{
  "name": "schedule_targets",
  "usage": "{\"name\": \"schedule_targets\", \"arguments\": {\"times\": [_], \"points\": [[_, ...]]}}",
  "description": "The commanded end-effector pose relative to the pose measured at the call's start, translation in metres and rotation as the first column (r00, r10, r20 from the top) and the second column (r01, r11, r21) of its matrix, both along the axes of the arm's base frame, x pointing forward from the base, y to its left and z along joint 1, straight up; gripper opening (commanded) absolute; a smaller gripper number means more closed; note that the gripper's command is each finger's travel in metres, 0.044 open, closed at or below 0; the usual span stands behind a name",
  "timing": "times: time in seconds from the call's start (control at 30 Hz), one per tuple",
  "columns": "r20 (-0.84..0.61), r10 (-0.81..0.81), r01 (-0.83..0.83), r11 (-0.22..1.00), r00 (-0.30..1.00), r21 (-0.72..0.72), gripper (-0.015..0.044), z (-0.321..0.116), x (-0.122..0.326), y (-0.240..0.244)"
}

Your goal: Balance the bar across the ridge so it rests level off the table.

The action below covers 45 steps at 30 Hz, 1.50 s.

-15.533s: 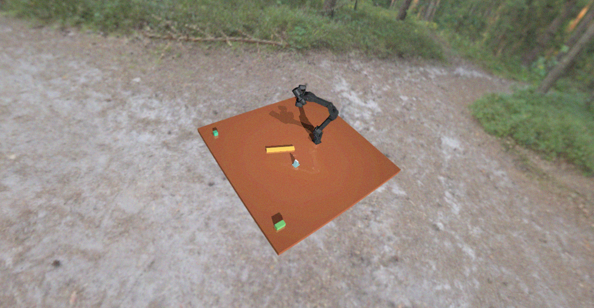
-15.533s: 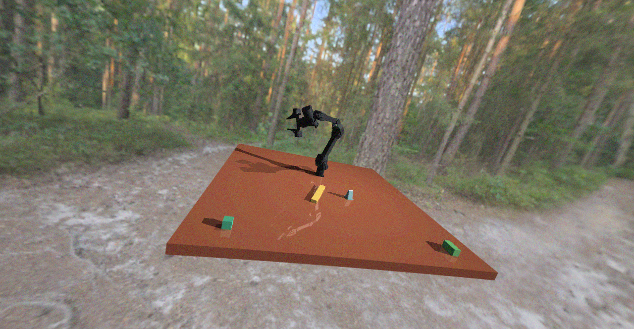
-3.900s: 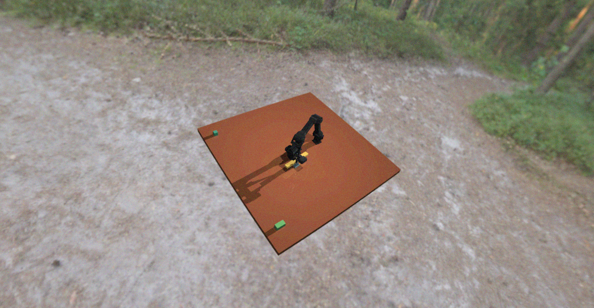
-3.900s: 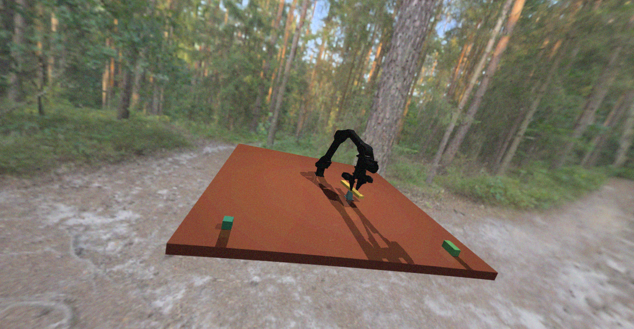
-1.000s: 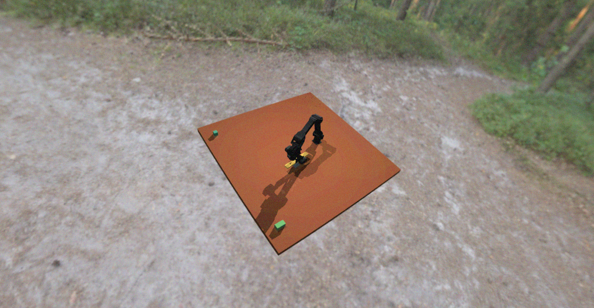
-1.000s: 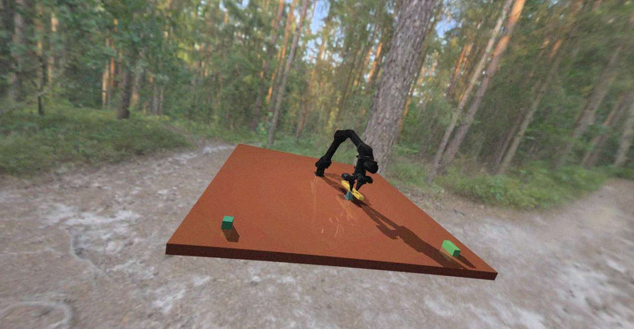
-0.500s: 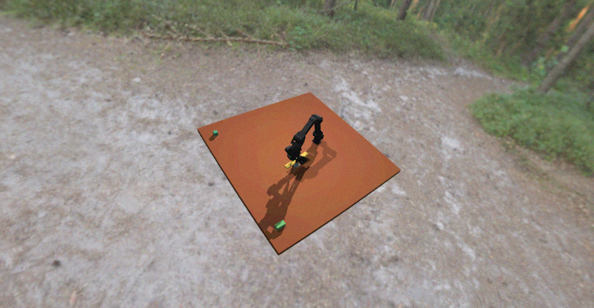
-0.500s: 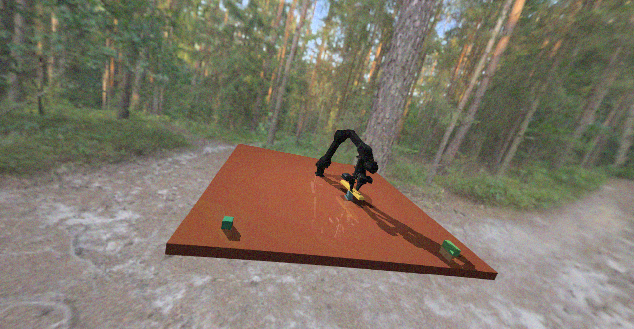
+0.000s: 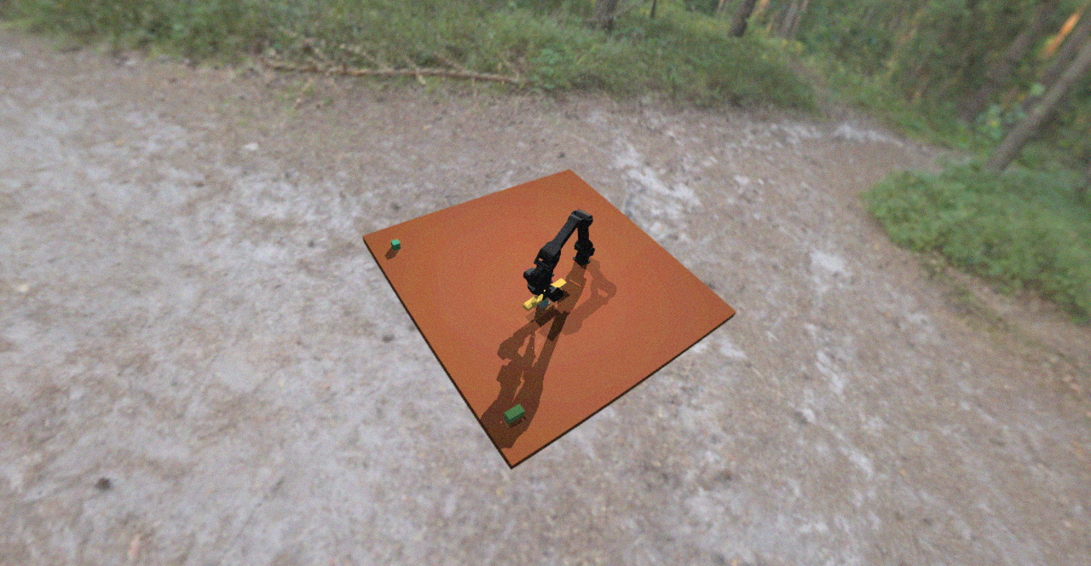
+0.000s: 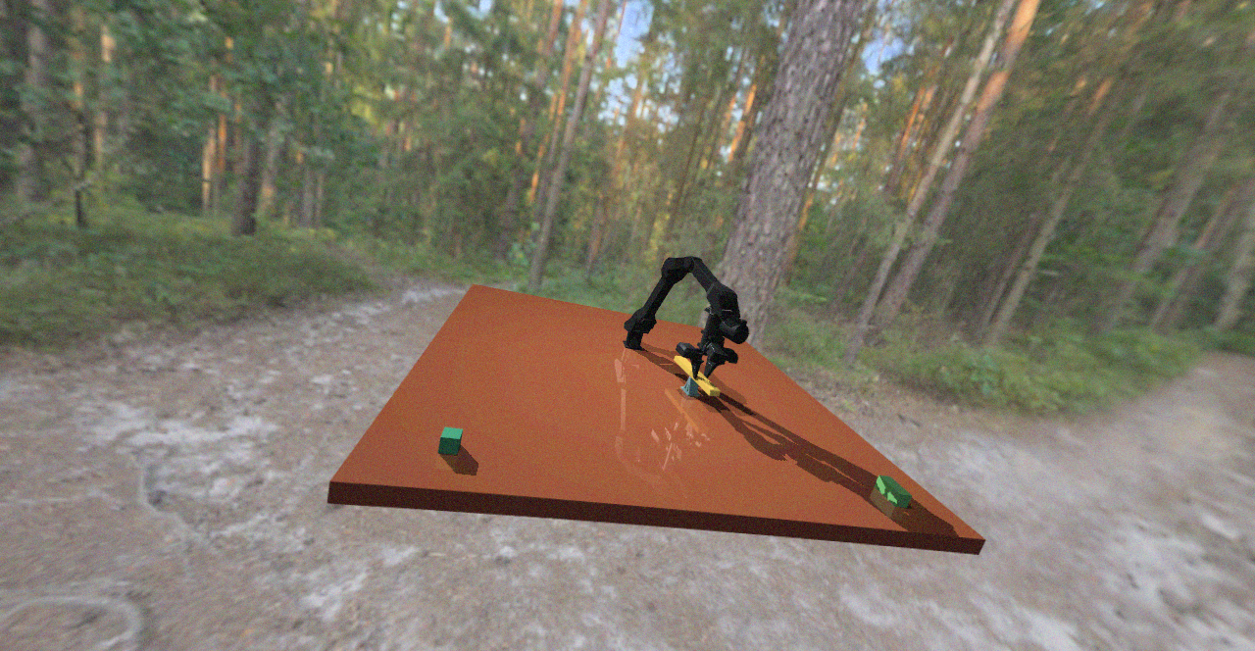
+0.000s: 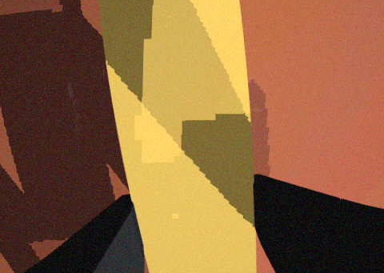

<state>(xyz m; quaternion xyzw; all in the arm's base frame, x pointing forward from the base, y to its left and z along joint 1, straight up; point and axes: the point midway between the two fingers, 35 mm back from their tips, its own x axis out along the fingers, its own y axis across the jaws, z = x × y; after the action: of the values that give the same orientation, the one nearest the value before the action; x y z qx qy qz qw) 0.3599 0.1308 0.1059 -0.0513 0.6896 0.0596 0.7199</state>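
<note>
Yellow rectangular bar (image 9: 531, 303) (image 10: 712, 389) (image 11: 188, 145) clasped in the black gripper (image 9: 545, 297) (image 10: 701, 374) (image 11: 192, 199), positioned over a blue-grey ridge (image 9: 543, 303) (image 10: 689, 388) on the glossy orange-brown worktop (image 9: 458, 257) (image 10: 527, 366) (image 11: 320, 85), two green blocks well apart

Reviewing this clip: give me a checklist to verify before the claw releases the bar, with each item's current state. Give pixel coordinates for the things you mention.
1. Claw (image 9: 542, 297) (image 10: 702, 375) (image 11: 192, 199) shut on the yellow bar (image 9: 530, 303) (image 10: 711, 390) (image 11: 200, 241): ok.
2. Bar placed over the blue-grey ridge (image 9: 543, 304) (image 10: 689, 388): ok, it lies across it in the exterior view.
3. Bar actually bearing on the ridge: cannot tell, the contact is too small to see.
4. Bar level: cannot tell from these angles.
5. Bar's balance point over the ridge: cannot tell, the claw hides part of its middle.
6. Green blocks (image 9: 514, 414) (image 10: 892, 491) and (image 9: 395, 244) (image 10: 450, 440) away from the bar: ok, both stand well apart.
</note>
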Motion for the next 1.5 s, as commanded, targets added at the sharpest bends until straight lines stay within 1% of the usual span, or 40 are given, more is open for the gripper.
{"name": "schedule_targets", "arguments": {"times": [0.0,0.8,1.0,1.03,1.47], "points": [[0.0,0.0,0.0,1.0,1.0,0.0,0.0,-0.0001,-0.0001,0.0],[0.0,0.0,0.0,1.0,1.0,0.0,0.0,-0.0001,-0.0001,0.0],[0.0,0.0,0.0,1.0,1.0,0.0,0.0157,-0.0001,-0.0001,0.0],[0.0,0.0,0.0,1.0,1.0,0.0,0.0167,-0.0001,-0.0001,0.0],[0.0,0.0,0.0,1.0,1.0,0.0,0.0167,-0.0001,-0.0001,0.0]]}}
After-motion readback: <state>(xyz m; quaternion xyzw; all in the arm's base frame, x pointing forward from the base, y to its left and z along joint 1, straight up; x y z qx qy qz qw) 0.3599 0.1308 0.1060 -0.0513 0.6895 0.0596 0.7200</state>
